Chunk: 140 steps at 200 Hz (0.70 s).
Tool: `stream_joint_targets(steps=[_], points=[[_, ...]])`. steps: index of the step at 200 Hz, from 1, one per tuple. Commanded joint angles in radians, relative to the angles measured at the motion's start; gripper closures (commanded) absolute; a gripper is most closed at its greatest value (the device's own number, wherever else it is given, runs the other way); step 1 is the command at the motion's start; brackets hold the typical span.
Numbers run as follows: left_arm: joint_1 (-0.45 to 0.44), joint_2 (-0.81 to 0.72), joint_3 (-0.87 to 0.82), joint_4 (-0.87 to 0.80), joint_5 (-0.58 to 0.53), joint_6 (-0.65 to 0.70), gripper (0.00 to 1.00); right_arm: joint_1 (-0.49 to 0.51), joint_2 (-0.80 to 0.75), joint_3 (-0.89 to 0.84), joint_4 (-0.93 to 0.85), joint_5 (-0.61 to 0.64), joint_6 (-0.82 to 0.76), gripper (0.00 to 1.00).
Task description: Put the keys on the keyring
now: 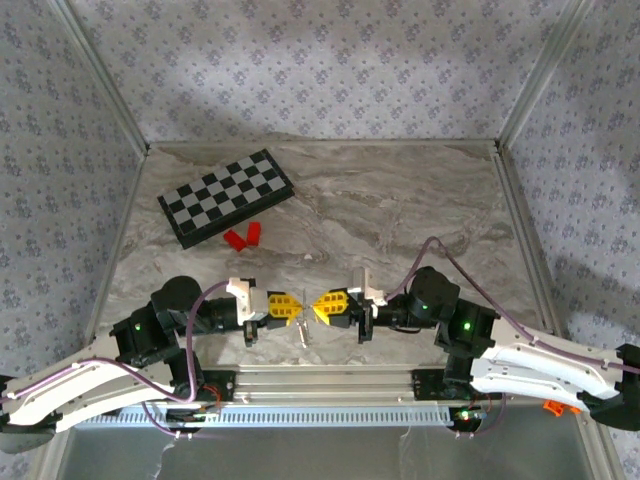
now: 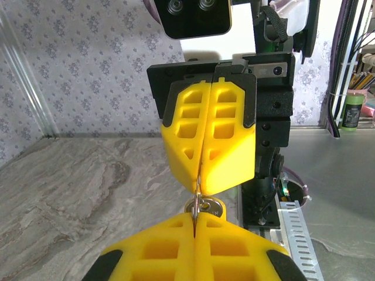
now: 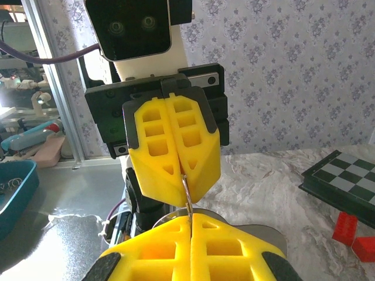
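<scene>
My left gripper (image 1: 293, 308) and right gripper (image 1: 322, 306) meet tip to tip high over the table's near middle. Both are shut on the keyring (image 2: 199, 190), a thin silvery wire ring seen edge-on between the two pairs of yellow pads. In the left wrist view my left gripper (image 2: 195, 218) pinches the ring's near side and the right gripper (image 2: 202, 178) its far side. In the right wrist view the keyring (image 3: 187, 190) runs from my right gripper (image 3: 189, 218) up into the left gripper (image 3: 183, 178). A silver key (image 2: 212, 206) with a round holed head hangs against the ring; from above the key (image 1: 305, 330) dangles below the tips. Whether it is threaded on, I cannot tell.
A folded chessboard (image 1: 226, 197) lies at the back left, with two red blocks (image 1: 243, 236) just in front of it. The metal rail (image 1: 320, 385) with the arm bases runs along the near edge. A teal tray (image 3: 14, 193) stands off the table.
</scene>
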Motion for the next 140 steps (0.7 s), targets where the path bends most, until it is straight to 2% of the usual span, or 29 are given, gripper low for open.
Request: stream_joint_targets(steps=[1,140], points=[[-0.008,-0.008,0.016,0.040,0.005,0.012,1.00,-0.005,0.004,-0.002,0.053,-0.020,0.016,1.00],[-0.008,0.004,0.021,0.032,-0.001,0.014,1.00,-0.008,0.014,-0.002,0.074,-0.042,0.014,1.00]])
